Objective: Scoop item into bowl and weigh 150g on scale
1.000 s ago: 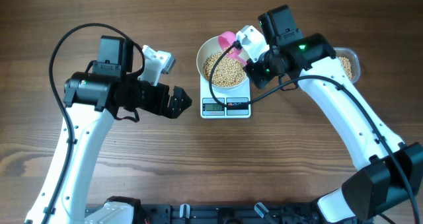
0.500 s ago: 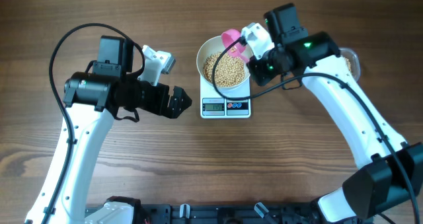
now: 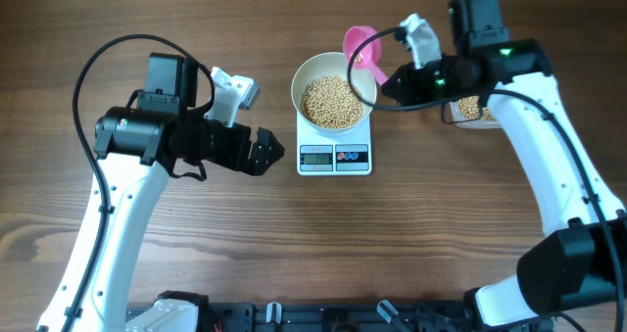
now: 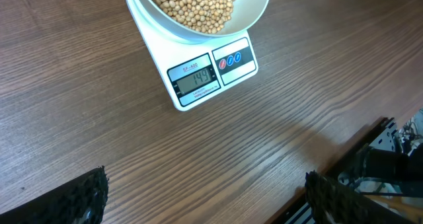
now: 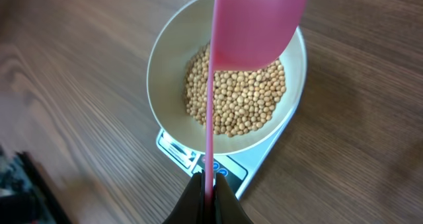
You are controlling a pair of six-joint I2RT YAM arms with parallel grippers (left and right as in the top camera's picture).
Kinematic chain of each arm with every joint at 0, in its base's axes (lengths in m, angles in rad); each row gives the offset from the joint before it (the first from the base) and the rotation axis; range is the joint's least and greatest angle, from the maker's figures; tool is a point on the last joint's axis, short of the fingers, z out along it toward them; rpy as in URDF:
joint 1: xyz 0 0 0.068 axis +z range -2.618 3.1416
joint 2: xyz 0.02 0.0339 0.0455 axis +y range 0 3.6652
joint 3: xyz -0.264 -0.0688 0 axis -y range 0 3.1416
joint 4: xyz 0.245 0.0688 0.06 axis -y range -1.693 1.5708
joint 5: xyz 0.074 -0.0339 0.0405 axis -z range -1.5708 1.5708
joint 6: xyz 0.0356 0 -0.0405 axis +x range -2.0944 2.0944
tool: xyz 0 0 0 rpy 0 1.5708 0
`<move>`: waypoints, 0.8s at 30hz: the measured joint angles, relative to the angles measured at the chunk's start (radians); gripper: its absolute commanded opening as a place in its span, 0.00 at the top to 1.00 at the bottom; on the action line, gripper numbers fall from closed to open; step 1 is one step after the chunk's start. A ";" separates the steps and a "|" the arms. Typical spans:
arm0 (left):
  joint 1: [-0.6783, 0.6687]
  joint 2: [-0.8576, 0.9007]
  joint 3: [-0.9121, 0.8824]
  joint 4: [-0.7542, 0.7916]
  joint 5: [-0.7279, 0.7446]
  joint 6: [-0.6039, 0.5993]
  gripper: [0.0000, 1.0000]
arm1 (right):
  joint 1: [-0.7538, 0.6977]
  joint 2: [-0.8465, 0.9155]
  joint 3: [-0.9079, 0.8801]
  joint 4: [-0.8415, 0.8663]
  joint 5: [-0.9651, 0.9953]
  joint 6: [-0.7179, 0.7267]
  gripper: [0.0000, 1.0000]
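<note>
Right claw point(image 5: 210, 191) is clenched on the thin handle of a pink scoop point(image 3: 360, 41), its two dark fingers pressed together around the handle at the bottom edge of the wrist view. From there the scoop's cup hangs above the far side of the bowl point(image 3: 300, 85). From overhead the cup sits at the bowl's upper right rim, partly outside it.

Left claw point(image 3: 265, 152) is released, jaws wide apart and grasping nothing. It hovers over bare worktop point(image 3: 441, 234) just left of the scale point(image 3: 335, 158), apart from it. In its wrist view the two ribbed fingers point(image 4: 82, 197) stand at the lower corners, with the scale and bowl ahead between them.

The bowl sits on the scale's platform, covering most of it and leaving the front strip free. On that strip the grey display is on the left and the button panel on the right. The display shows dark digits, but I cannot read the last one surely.

Beans point(image 3: 333, 102) lie heaped in the bottom of the bowl, with white wall showing all around them. More beans lie in a clear tub point(image 3: 478, 109) to the right of the scale, well apart from it and mostly hidden under the right arm.
</note>
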 measured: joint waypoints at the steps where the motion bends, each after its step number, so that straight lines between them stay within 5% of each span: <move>1: 0.000 0.000 0.000 0.000 0.000 0.000 0.00 | -0.030 0.000 0.000 0.004 -0.033 0.006 0.96; 13: 0.000 0.000 0.000 0.000 0.000 0.000 0.00 | -0.168 0.000 0.000 0.029 -0.169 0.041 0.96; 24: 0.000 0.000 0.000 0.000 0.000 0.000 0.00 | -0.120 0.000 0.000 0.023 -0.146 0.040 0.96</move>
